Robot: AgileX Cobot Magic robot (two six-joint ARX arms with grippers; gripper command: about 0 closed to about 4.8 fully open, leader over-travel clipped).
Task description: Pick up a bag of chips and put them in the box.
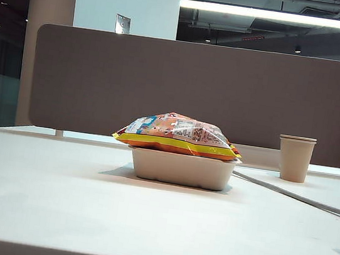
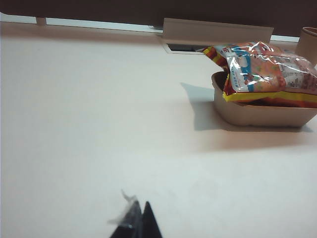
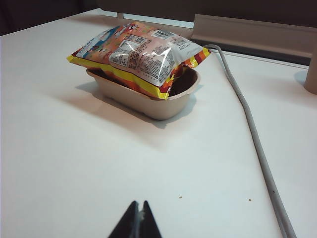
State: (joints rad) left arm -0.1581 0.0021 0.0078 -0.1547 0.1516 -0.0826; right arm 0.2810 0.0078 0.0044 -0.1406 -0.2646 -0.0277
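Grippers first: the left gripper at the bottom edge of its wrist view has its jaws pressed together on nothing, well above bare tabletop; the right gripper is likewise closed and empty, well apart from the load. Centre frame in the exterior view, the bag of chips lies across the box, overhanging the rim. Placement looks done; finishing well means keeping both arms clear of the bag and the grey cable

Exterior low, frontal; wrists flank, sharing box.
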